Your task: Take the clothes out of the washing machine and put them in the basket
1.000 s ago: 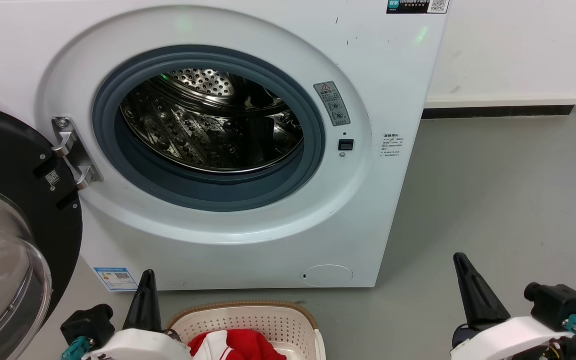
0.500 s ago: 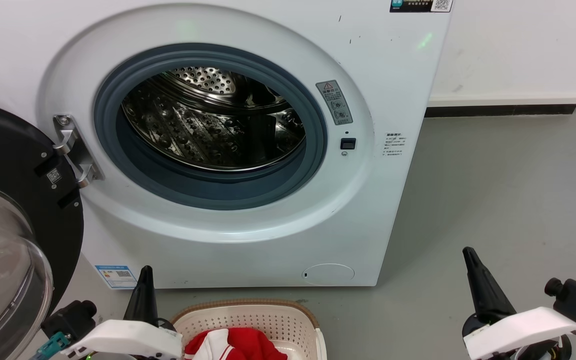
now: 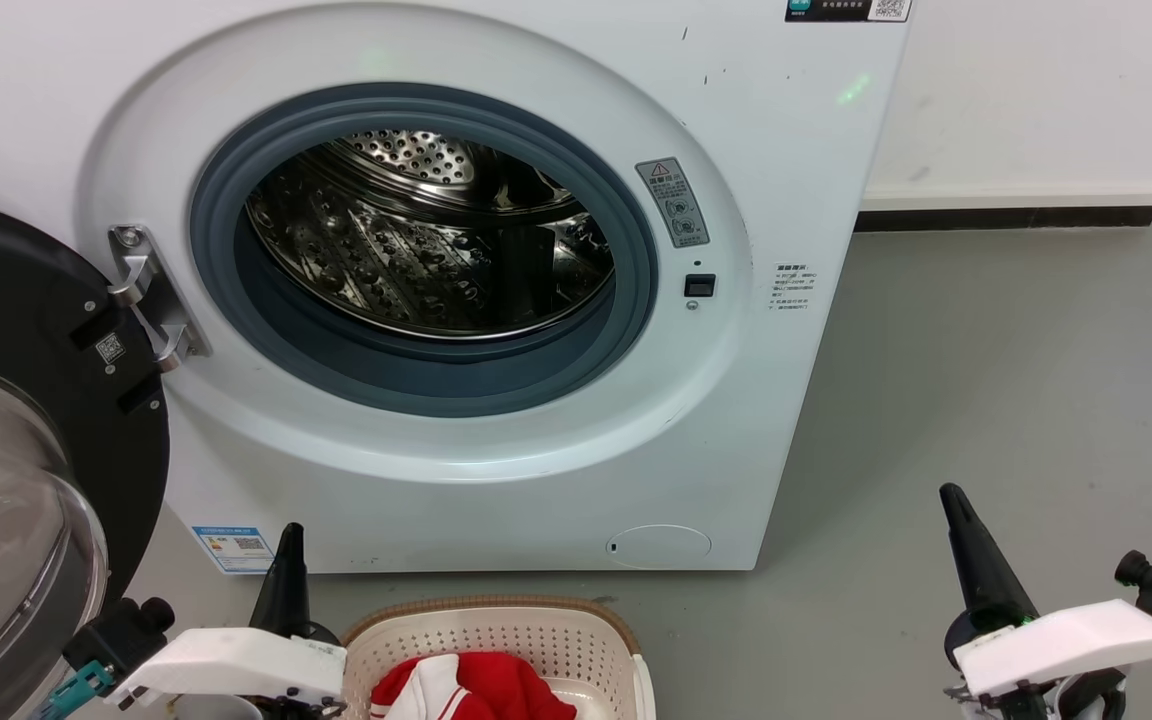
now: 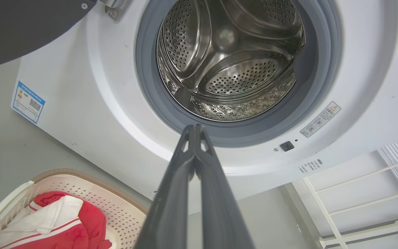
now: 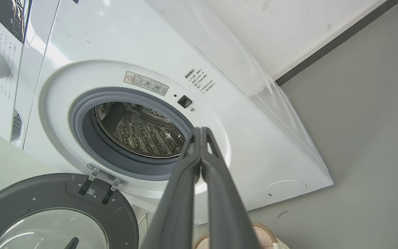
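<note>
The white washing machine [image 3: 496,480] stands with its round door [image 3: 26,420] swung open to the left. Its steel drum [image 3: 426,240] shows bare metal, also in the left wrist view [image 4: 230,58]. Red clothes [image 3: 481,688] with white trim lie in the cream basket [image 3: 496,630] on the floor before the machine, and show again at the lower left of the left wrist view [image 4: 54,224]. My left gripper [image 3: 289,535] is shut beside the basket's left rim, holding nothing. My right gripper [image 3: 954,495] is shut and empty over the floor at the right.
Grey floor [image 3: 1016,380] spreads right of the machine up to a white wall with a dark skirting strip [image 3: 1006,218]. The open door fills the left edge, close to my left arm. A white rack [image 4: 375,180] shows in the left wrist view.
Both arms have turned almost in place in the head view. The whole picture has shifted a little, so the camera moved. The clothes in the basket lie as before.
</note>
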`<state>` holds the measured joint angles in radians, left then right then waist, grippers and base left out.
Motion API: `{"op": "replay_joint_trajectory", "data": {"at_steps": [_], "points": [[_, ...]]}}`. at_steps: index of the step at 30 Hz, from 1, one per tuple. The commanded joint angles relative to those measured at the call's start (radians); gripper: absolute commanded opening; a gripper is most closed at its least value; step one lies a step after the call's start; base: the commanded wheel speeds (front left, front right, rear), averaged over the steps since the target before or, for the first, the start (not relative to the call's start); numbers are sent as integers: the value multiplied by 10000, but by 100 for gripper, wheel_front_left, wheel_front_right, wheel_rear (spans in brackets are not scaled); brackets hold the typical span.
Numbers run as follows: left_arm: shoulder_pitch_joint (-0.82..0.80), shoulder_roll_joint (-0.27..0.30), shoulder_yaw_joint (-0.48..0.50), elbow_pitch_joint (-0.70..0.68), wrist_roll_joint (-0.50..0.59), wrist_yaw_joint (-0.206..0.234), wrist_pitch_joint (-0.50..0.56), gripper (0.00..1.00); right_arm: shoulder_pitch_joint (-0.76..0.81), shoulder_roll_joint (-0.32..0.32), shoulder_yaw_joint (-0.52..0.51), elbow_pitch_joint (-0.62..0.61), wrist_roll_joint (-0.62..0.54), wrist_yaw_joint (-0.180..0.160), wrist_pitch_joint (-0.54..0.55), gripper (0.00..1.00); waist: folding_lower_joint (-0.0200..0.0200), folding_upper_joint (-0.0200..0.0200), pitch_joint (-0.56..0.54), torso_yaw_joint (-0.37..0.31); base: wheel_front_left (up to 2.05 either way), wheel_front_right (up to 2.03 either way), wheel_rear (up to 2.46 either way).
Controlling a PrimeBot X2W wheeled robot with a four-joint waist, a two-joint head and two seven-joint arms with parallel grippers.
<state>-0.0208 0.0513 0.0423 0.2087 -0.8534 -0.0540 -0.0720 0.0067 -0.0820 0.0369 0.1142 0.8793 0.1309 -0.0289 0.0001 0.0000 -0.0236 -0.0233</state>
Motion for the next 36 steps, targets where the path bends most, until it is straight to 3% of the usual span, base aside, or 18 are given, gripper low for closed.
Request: {"op": "replay_joint_trajectory", "data": {"at_steps": [1,11,36], "points": [[-274,17,74,-73,-385,-74,81,0,-297,-70,-65,-16,416,0,51,0,-1,0,6,6,0,0,0],[-423,12,208,12,-1840,-220,446,0,-476,-89,-235,248,1927,0,232,0,-1,0,46,41,0,0,0],[-650,2,445,168,-4315,-459,1064,0,-784,-77,-570,690,4439,-1,571,0,-1,0,127,110,0,0,0]]}}
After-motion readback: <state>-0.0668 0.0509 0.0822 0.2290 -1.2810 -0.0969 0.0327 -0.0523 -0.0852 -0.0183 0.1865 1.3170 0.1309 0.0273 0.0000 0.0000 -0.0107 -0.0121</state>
